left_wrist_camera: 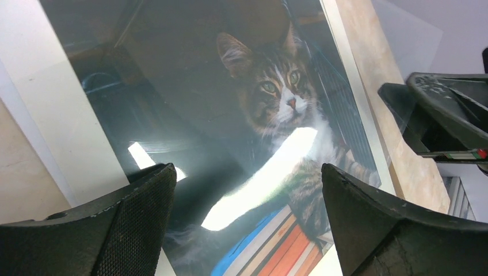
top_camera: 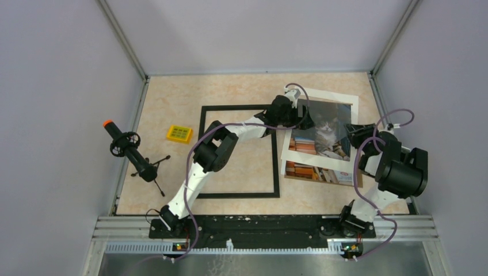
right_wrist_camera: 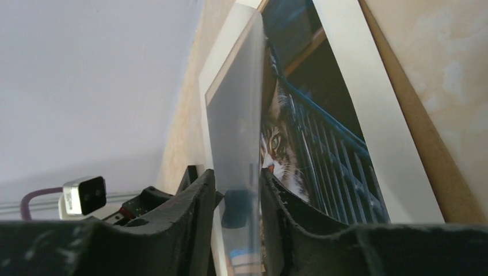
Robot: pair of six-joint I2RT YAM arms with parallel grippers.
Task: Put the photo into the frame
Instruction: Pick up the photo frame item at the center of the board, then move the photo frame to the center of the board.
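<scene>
Closing my right claw on the clear sheet [right_wrist_camera: 233,126], I hover my left claw [left_wrist_camera: 247,172], spread wide, over the photo [top_camera: 325,135] lying on the tabletop [top_camera: 172,98] just right of the frame [top_camera: 241,195].

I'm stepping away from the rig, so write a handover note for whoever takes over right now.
Left pincer: open, above the photo.
Right pincer: closing on the edge of a clear sheet tilted up over the photo.
Photo: face up on cardboard, right of the frame.
Frame: flat on the table, no photo in it.
Done: nothing placed.
Left: photo into frame.
</scene>
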